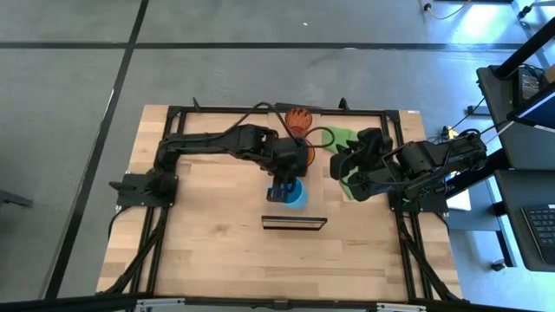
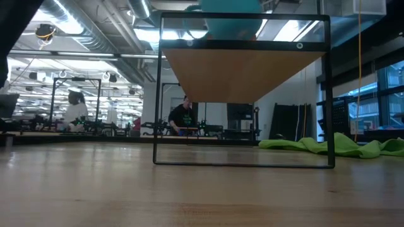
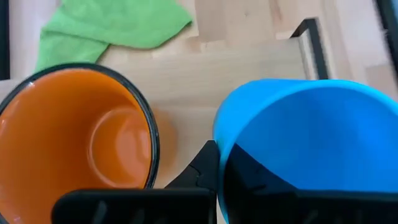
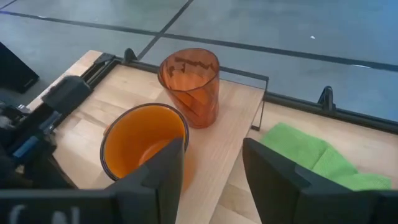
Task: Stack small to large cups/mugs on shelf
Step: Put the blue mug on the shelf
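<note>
The light-wood shelf (image 1: pixel 299 212) runs from the far edge toward the table's middle; the low view shows its underside (image 2: pixel 246 72). The reddish-brown ribbed cup (image 4: pixel 189 84) stands at its far end (image 1: pixel 297 119). The orange mug (image 4: pixel 143 140) stands upright just nearer, mostly hidden under my left arm in the high view. My left gripper (image 1: pixel 282 189) is shut on the light blue mug (image 1: pixel 297 196) over the shelf's near end. My right gripper (image 4: pixel 214 174) (image 1: pixel 342 165) is open and empty, right of the shelf, facing the orange mug. My left gripper holds the blue mug by its rim wall (image 3: pixel 221 149), on the side facing the orange mug, with one finger (image 3: pixel 204 168) outside and one showing dark inside the mug. It comes from above. Whether the mug's base touches the shelf I cannot tell.
A green cloth (image 1: pixel 342 139) lies on the table right of the shelf, under my right arm (image 4: pixel 311 152). The shelf stands on a thin black frame (image 2: pixel 243 164). People and benches show in the room beyond the table.
</note>
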